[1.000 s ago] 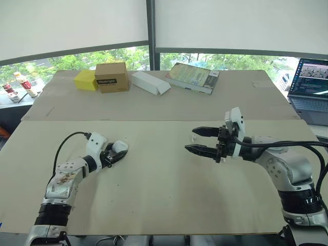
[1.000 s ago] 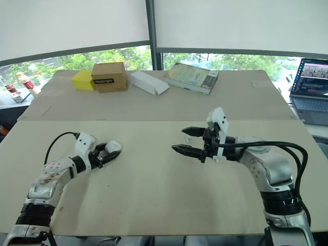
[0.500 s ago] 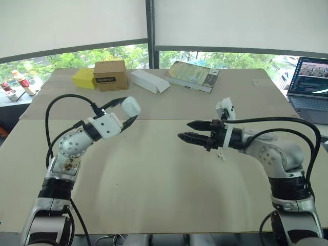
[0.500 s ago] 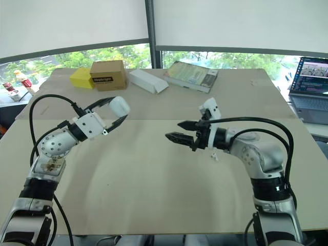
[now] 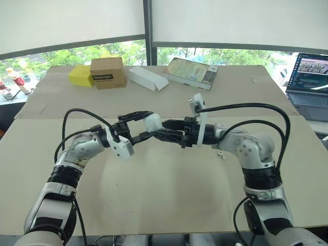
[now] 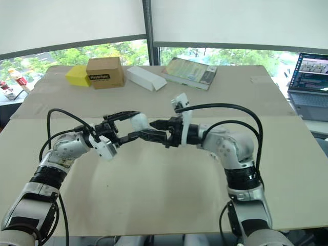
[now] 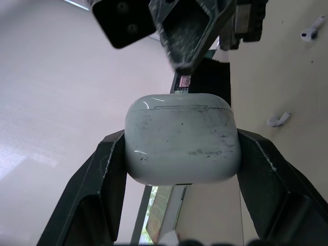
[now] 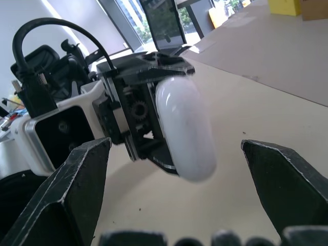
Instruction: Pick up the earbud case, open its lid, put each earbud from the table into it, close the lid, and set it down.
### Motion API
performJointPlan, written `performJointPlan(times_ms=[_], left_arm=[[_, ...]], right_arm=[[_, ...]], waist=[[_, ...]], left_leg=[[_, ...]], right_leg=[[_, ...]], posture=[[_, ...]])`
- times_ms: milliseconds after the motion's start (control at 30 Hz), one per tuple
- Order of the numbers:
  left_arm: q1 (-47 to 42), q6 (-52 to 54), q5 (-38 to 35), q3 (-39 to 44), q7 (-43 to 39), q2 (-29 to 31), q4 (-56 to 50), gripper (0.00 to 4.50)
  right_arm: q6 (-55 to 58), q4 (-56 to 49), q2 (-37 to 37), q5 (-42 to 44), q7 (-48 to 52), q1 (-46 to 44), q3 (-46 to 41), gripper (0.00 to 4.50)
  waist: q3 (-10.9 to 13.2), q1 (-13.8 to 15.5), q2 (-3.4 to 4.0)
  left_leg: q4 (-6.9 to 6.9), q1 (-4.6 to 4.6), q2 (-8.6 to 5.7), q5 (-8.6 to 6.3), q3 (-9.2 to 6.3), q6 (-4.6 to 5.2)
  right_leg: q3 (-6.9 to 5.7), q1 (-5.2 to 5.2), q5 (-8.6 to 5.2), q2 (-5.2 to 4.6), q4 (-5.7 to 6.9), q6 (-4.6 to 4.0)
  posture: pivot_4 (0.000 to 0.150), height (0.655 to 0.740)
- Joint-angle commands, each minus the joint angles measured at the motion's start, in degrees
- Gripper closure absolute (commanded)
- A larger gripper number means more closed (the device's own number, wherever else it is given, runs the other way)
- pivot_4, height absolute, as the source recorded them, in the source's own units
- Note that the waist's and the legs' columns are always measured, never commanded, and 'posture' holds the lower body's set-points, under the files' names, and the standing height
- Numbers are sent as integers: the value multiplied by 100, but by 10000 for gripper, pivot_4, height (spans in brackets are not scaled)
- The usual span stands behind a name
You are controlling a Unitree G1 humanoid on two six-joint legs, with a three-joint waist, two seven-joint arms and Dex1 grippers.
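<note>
My left gripper [image 5: 150, 123] is shut on the white earbud case [image 7: 182, 136], holding it by its two sides above the middle of the table, lid closed. My right gripper [image 5: 159, 128] stands open right in front of the case, one finger to each side of it [image 8: 185, 130], not touching. One white earbud [image 5: 221, 155] lies on the table beneath my right forearm. In the left wrist view two earbuds [image 7: 278, 119] [image 7: 311, 34] show on the table beyond the case.
Along the far side of the table [image 5: 154, 195] are a yellow box [image 5: 82, 76], a brown cardboard box [image 5: 108, 73], a long white box [image 5: 147, 79] and a book [image 5: 191, 72]. A laptop [image 5: 311, 72] stands at the far right.
My left arm has lifted the case off the table and swung it to the centre. The right gripper has moved left to meet it, still open.
</note>
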Motion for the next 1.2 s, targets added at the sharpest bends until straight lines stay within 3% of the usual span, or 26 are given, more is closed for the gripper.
performJointPlan(times_ms=[33, 300, 667, 967, 1000, 1067, 1200], left_arm=[[-226, -188, -160, 2, 100, 13, 49, 19298], [-328, -248, -207, -76, 103, -56, 161, 19298], [-423, -290, -244, -141, 105, -120, 259, 19298], [-432, -331, -192, -214, 94, -155, 259, 19298], [-420, -298, -210, -247, 52, -142, 249, 9040], [-395, -244, -228, -281, 1, -119, 221, 1026], [-317, 84, -578, -289, -145, -35, -94, 0]], right_arm=[[39, -40, 100, 160, -99, -144, -159, 0], [31, 24, 171, 211, -223, -170, -213, 0], [-27, 81, 157, 155, -212, -176, -201, 35103], [-55, 139, 134, 161, -217, -183, -257, 35313], [-81, 165, 125, 140, -233, -173, -277, 35315], [-141, 228, 101, 93, -259, -156, -328, 37172], [-466, 451, 15, -187, -384, -93, -435, 37164]], waist=[[0, 0, 0], [0, -15, 0], [0, -24, 0], [0, -26, 0], [0, -27, 0], [-1, -27, 1], [-1, -26, 1]], left_leg=[[0, 3, 0, 2, 0, 0], [0, 10, -5, 11, 0, -4], [1, 9, -8, 11, 0, -3], [2, 9, -8, 11, 0, -4], [2, 9, -8, 11, 0, -3], [3, 9, -10, 11, 0, -3], [4, 9, -10, 11, 0, -3]], right_leg=[[0, 0, 0, 0, -1, 0], [2, 0, 4, 8, 18, -7], [3, 0, 4, 6, 21, -7], [3, 0, 4, 7, 22, -7], [3, 0, 4, 7, 22, -7], [4, 0, 4, 6, 22, -7], [4, 0, 4, 6, 23, -7]], posture=[[1500, 7400], [1500, 7400], [1500, 7400], [1500, 7400], [1500, 7400], [1500, 7400], [1500, 7400]])
